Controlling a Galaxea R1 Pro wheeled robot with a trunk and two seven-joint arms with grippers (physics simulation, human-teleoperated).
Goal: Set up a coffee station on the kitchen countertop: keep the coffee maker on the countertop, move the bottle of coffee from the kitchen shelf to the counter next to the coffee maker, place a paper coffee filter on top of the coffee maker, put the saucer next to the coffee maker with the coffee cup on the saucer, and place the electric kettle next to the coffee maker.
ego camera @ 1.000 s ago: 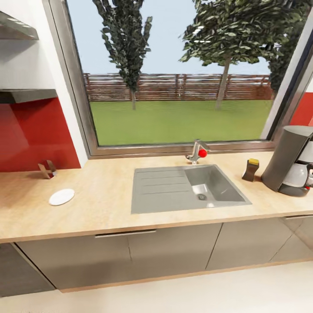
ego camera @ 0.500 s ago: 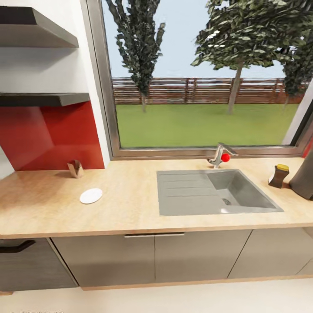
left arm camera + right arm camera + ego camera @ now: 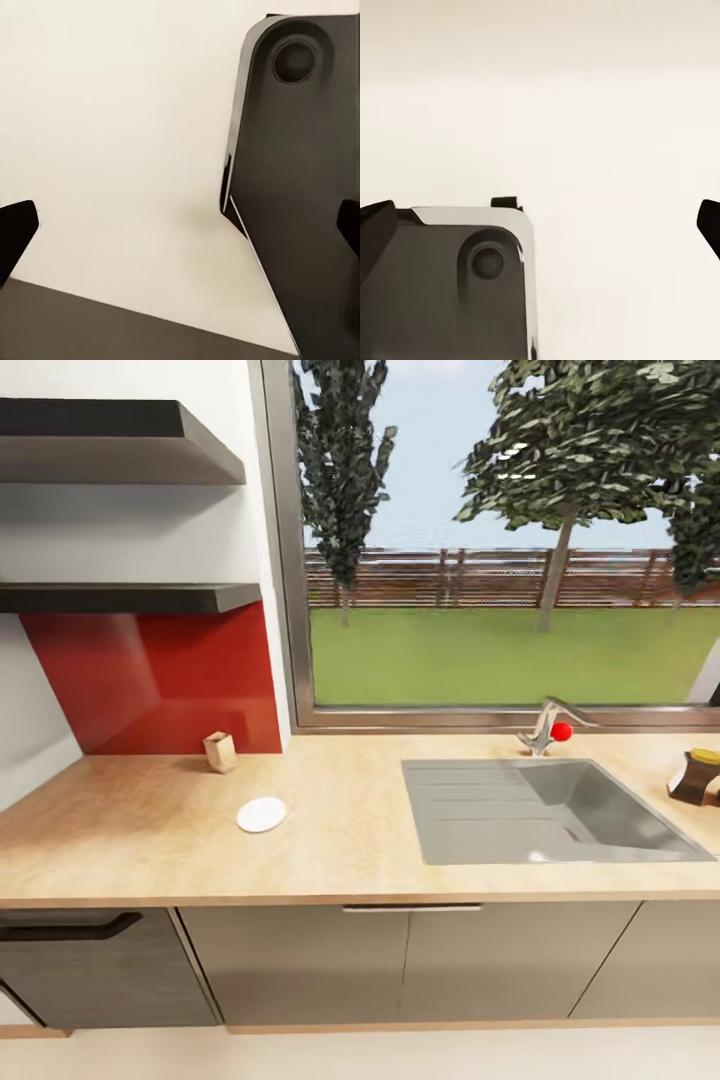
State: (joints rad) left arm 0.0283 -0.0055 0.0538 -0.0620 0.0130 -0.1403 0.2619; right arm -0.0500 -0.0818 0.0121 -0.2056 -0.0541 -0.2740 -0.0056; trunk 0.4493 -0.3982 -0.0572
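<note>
Presently in transit: left gripper (image 3: 180,225) and right gripper (image 3: 540,217) both hang spread wide and empty over pale floor. Nearest on the countertop (image 3: 150,840) lies the saucer (image 3: 262,815); beyond it a small wooden holder (image 3: 220,751) (contents unclear). Shelves (image 3: 120,597) above show undersides only. Best to square the base to the saucer before reaching.

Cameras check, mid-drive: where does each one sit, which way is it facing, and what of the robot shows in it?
Head view: on the robot's head, facing forward and down at the countertop, saucer, sink, wall shelves and window.
Left wrist view: on the left arm, along the left gripper, fingers apart, facing pale floor and a dark panel of the robot's body.
Right wrist view: on the right arm, along the right gripper, fingers apart, facing the same.
Shared: both wrist views show pale floor and dark body panel.
</note>
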